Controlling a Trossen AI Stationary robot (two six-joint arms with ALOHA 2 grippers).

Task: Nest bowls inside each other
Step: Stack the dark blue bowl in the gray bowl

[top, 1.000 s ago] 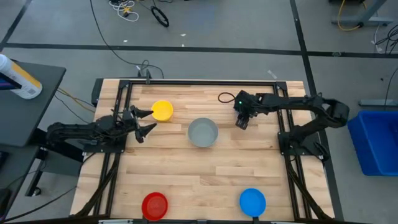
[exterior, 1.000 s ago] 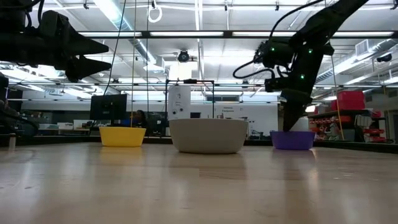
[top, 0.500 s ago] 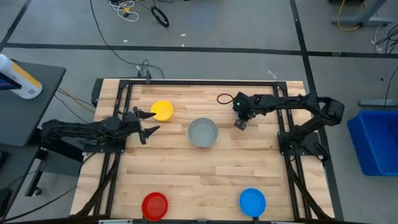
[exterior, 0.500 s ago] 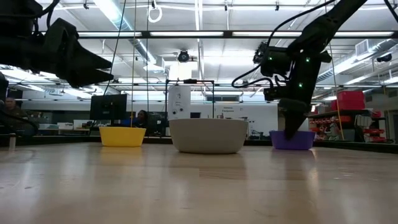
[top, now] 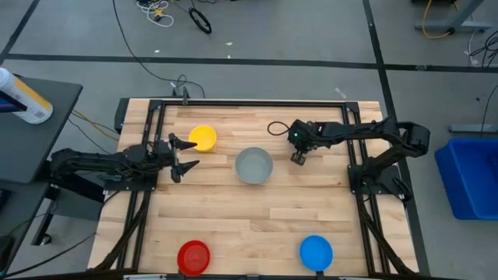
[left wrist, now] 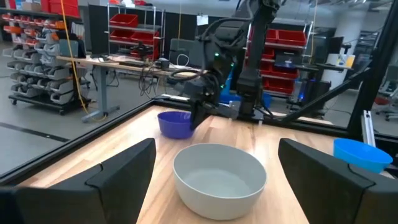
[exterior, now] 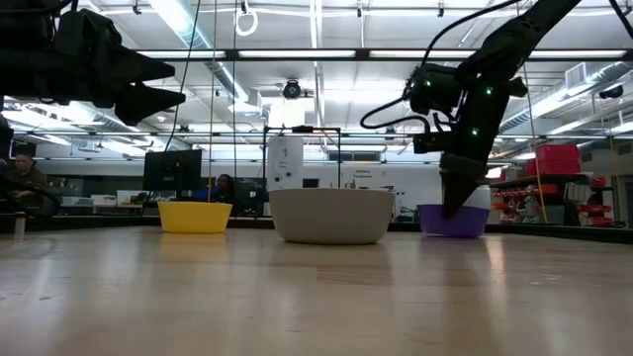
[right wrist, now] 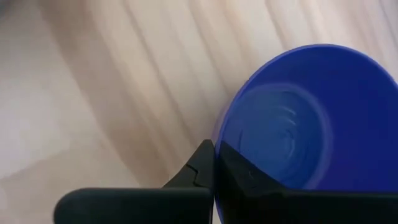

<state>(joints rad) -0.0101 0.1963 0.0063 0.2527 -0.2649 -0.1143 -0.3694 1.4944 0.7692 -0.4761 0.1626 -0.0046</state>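
Right pincer (right wrist: 214, 163) was clamped on the dark blue bowl's (right wrist: 298, 118) rim, evidently to carry it to the grey bowl (top: 254, 165); left pincer (top: 184, 154) hovered agape.

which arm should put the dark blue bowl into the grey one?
Right. Its tool is already shut on the dark blue bowl's rim, just beside the grey bowl. The left tool hovers open on the grey bowl's other side, near the yellow bowl, holding nothing.

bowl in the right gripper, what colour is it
Dark blue bowl, its rim pinched in the shut right gripper. The right wrist view shows it best.
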